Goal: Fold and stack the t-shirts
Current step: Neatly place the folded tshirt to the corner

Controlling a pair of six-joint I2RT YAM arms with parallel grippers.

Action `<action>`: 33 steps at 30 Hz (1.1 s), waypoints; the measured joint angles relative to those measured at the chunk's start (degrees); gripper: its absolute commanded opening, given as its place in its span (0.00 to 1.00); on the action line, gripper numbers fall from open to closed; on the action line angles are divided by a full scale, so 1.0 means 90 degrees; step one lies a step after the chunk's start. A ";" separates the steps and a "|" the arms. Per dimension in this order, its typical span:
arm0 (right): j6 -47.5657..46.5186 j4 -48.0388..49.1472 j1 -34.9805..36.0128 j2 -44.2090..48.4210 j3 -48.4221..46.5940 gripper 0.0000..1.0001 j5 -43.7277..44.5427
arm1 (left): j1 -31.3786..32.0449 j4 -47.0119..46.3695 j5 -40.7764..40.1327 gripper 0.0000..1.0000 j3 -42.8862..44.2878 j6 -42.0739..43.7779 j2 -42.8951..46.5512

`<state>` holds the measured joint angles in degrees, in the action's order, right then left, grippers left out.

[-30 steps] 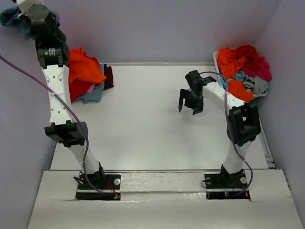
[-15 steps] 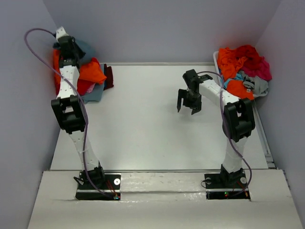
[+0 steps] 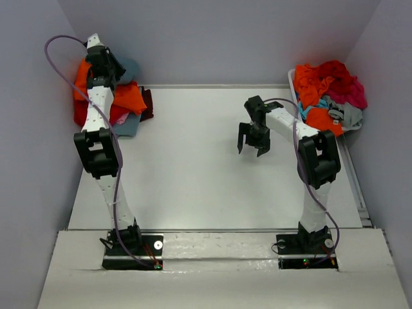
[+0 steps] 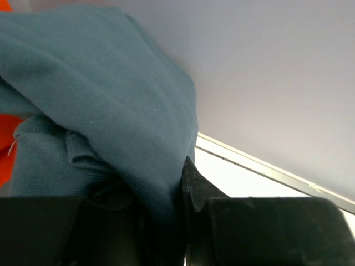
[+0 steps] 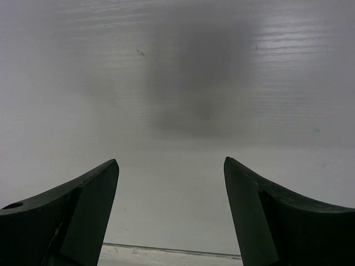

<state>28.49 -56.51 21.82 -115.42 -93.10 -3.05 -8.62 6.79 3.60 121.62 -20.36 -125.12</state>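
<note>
My left gripper [image 3: 103, 61] is at the back-left corner, over a pile of t-shirts. It is shut on the dark slate-blue t-shirt [image 3: 131, 68]. In the left wrist view this t-shirt [image 4: 111, 111] fills the left side and runs down between the jaws of the left gripper [image 4: 172, 180]. Both fingertips show. An orange t-shirt [image 3: 126, 96] lies on the same pile. My right gripper [image 3: 253, 148] is open and empty above the bare table, right of centre. Its view shows the right gripper [image 5: 171, 166] over only the white table [image 5: 177, 83].
The back-left pile also holds red, dark maroon [image 3: 147, 103] and light blue [image 3: 126, 127] cloth. A white basket [image 3: 293, 80] at the back right is heaped with orange, red, magenta, teal and grey shirts [image 3: 328, 87]. Walls close the left, back and right sides.
My left arm has come down from high near the camera to the back-left pile, carrying the slate-blue t-shirt. My right gripper has barely moved, still open.
</note>
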 measured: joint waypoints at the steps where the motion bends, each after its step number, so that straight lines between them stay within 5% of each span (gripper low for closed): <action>1: 0.0000 0.0002 0.0002 -0.0005 -0.0010 0.82 -0.0012 | -0.0005 -0.0002 -0.0024 0.05 -0.0061 0.0012 0.0087; 7: -0.0002 0.0002 0.0007 -0.0010 -0.0010 0.82 -0.0044 | -0.0010 -0.0260 -0.0296 0.05 -0.1229 0.0121 0.0916; 18: -0.0022 -0.0002 0.0007 -0.0010 -0.0010 0.82 -0.0039 | 0.0000 -0.0814 -0.0478 0.05 -0.1515 0.0359 0.1756; 33: 0.0034 -0.0236 0.0007 -0.0010 0.0075 0.82 0.0090 | -0.0029 -0.0991 -0.0566 0.05 0.0874 0.0209 0.1039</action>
<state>28.80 -58.63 21.89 -115.50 -92.42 -2.24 -8.88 -2.13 -1.50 129.49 -18.48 -115.77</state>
